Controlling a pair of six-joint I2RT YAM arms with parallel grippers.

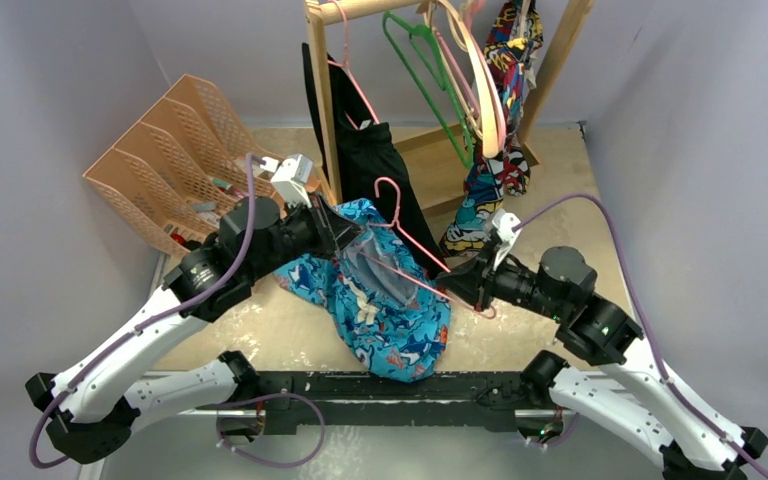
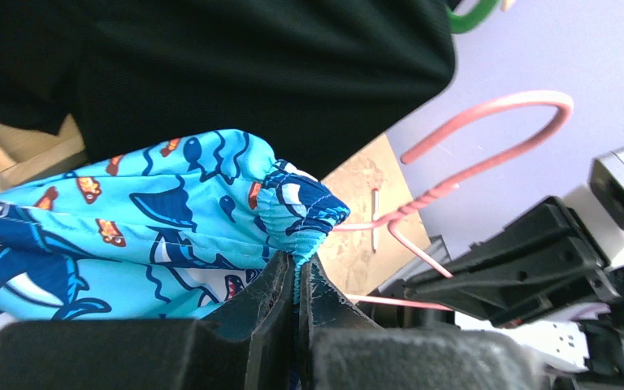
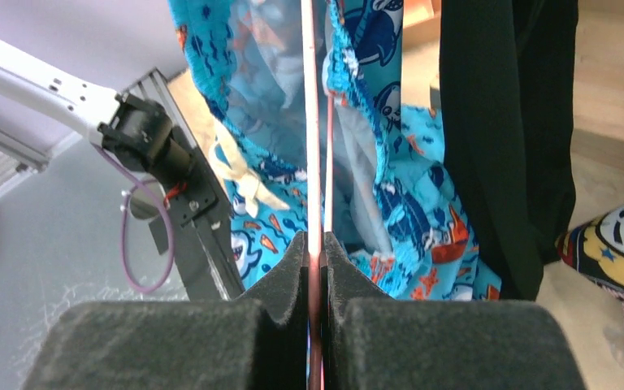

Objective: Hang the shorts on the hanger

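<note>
The turquoise shark-print shorts lie bunched at the table's middle, waist lifted. My left gripper is shut on the gathered waistband and holds it up. The thin pink hanger is tilted, its hook up beside the black garment, one arm reaching into the open waist. My right gripper is shut on the hanger's wire at its right corner. In the right wrist view the wire runs straight up between the shorts' fabric.
A wooden rack stands at the back with a plain black garment, a green hanger, a cream hanger and a comic-print garment. An orange mesh file rack stands at the back left.
</note>
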